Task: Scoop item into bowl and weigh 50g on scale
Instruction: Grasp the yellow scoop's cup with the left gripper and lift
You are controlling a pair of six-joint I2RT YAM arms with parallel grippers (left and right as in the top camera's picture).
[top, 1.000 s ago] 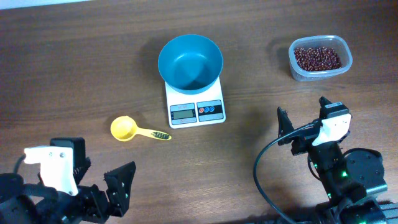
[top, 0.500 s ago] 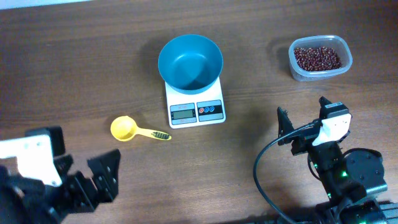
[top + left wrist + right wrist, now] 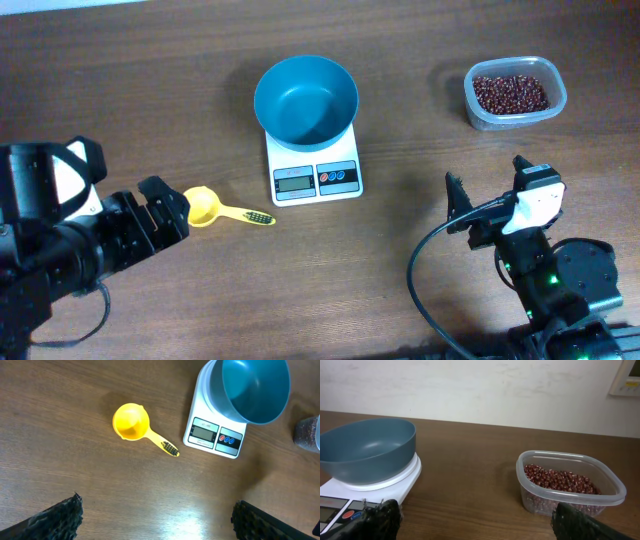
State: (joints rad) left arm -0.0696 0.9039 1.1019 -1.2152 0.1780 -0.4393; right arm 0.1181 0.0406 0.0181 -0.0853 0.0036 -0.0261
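Note:
The blue bowl (image 3: 306, 98) stands empty on the white scale (image 3: 315, 181) at the table's middle back. The red-brown beans (image 3: 510, 93) fill a clear tub at the back right. A yellow scoop (image 3: 203, 207) lies left of the scale, handle pointing right. My left gripper (image 3: 168, 208) is open and empty, high above the table, short of the scoop. My right gripper (image 3: 488, 180) is open and empty, in front of the tub. The left wrist view shows the scoop (image 3: 131, 421), scale (image 3: 212, 435) and bowl (image 3: 250, 385) beyond my left gripper (image 3: 156, 510). The right wrist view shows bowl (image 3: 367, 450) and beans (image 3: 557, 480) beyond my right gripper (image 3: 475, 512).
The clear plastic tub (image 3: 470, 105) holding the beans stands near the table's back right; it also shows in the right wrist view (image 3: 570, 505). A black cable loops from the right arm (image 3: 420, 270). A pale wall stands behind the table (image 3: 480, 390).
My left arm has moved up from the front left edge towards the yellow scoop, and its open fingers are still high above the table. The right arm has not moved.

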